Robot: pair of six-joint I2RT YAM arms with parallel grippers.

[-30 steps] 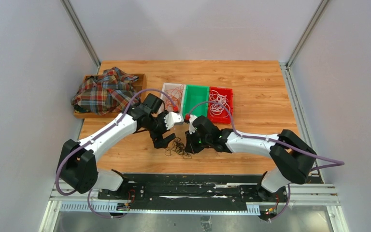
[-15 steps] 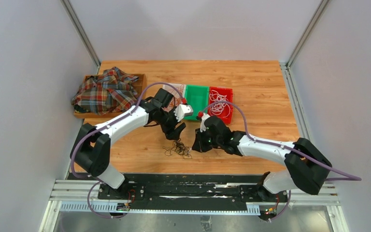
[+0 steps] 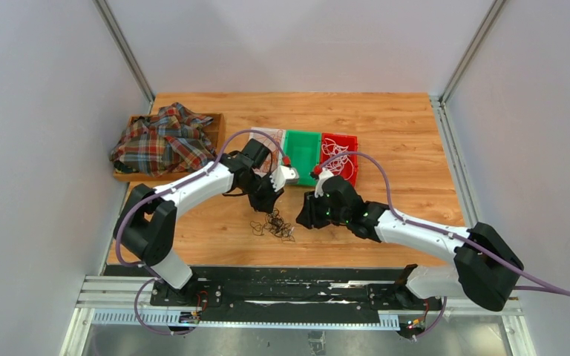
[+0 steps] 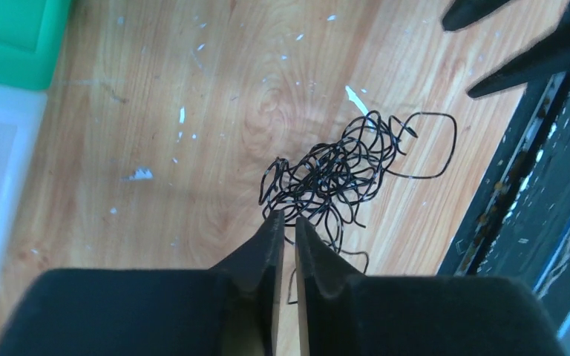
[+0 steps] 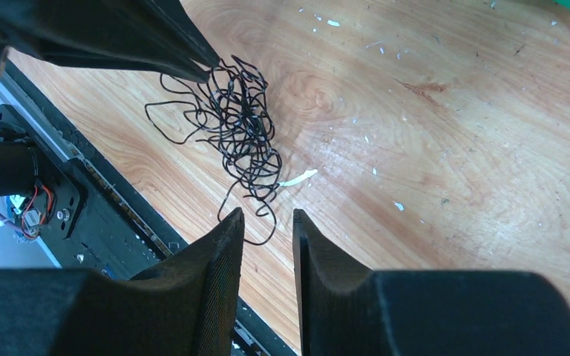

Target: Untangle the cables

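black cables (image 3: pixel 273 225) tangled on the table (image 3: pixel 386 126), lower centre of the top view
my left gripper (image 4: pixel 288 219) is nearly shut at their edge, i can't tell if it holds a strand; right gripper (image 5: pixel 267 215) part open, empty. pulling one strand could cinch the rest tighter.
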